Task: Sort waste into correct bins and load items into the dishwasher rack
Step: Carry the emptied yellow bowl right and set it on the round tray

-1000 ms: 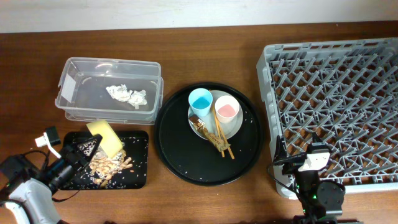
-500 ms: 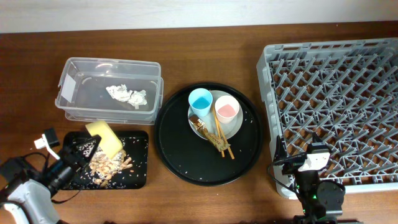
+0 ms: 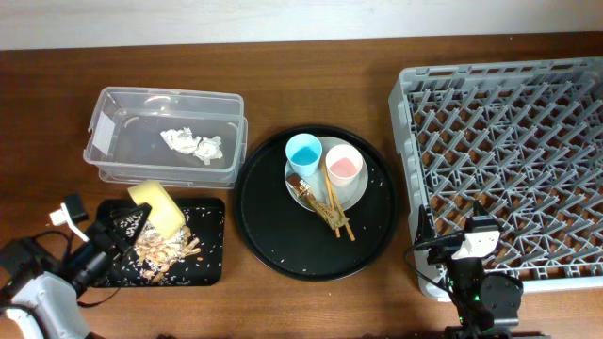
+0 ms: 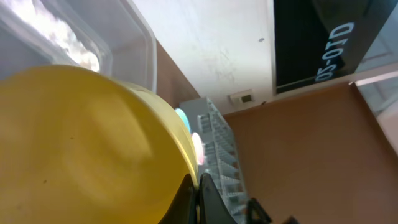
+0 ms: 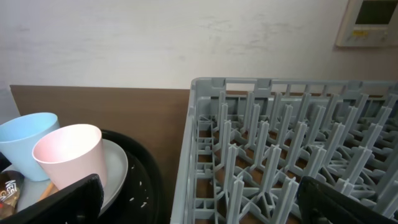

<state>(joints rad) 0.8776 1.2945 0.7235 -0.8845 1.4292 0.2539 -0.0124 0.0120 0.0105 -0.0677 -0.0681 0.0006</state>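
Observation:
My left gripper [image 3: 127, 221] [image 4: 194, 182] is shut on the rim of the yellow bowl [image 3: 158, 205] [image 4: 81, 137], which is tipped over the flat black tray [image 3: 209, 256]. Beige food scraps [image 3: 166, 248] lie on that tray. The clear tub [image 3: 165, 132] [image 4: 124, 31] holds crumpled white tissue [image 3: 193, 144]. On the pale plate [image 3: 353, 193] [image 5: 115, 168] stand the blue cup [image 3: 303, 153] [image 5: 28, 146] and the pink cup [image 3: 344, 168] [image 5: 68, 155], beside the chopsticks [image 3: 332, 209] and the foil wrapper [image 3: 301, 185]. My right gripper [image 3: 466, 247] [image 5: 199, 208] is open at the near left corner of the dishwasher rack [image 3: 509, 141] [image 5: 280, 155], holding nothing.
The plate and cups sit on a big round black tray [image 3: 283, 235] between the bins and the rack. White crumbs dot that tray. Bare wooden table [image 3: 311, 75] runs along the back, up to a white wall.
The left gripper has barely moved with the yellow bowl. The right arm has not moved.

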